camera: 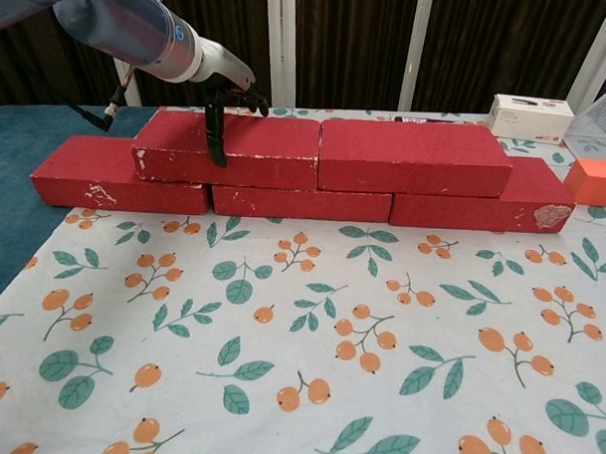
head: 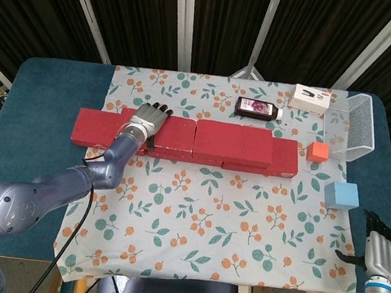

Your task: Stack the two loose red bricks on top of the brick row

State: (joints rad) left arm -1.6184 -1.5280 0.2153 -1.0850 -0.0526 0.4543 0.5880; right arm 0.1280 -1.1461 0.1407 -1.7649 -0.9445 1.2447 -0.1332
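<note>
Red bricks (camera: 226,148) (camera: 415,156) lie atop the brick row (camera: 302,201); rigid, probably light, best clasped across long faces. Left hand (head: 149,119) grips one; right hand (head: 378,251), fingers apart, holds nothing.

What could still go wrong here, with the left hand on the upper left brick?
The left hand grips the upper left brick, thumb down its front face. Pulling away carelessly could drag that brick out of line or nudge the upper right brick butted against it. The fingers over the back edge might also catch on release.
</note>
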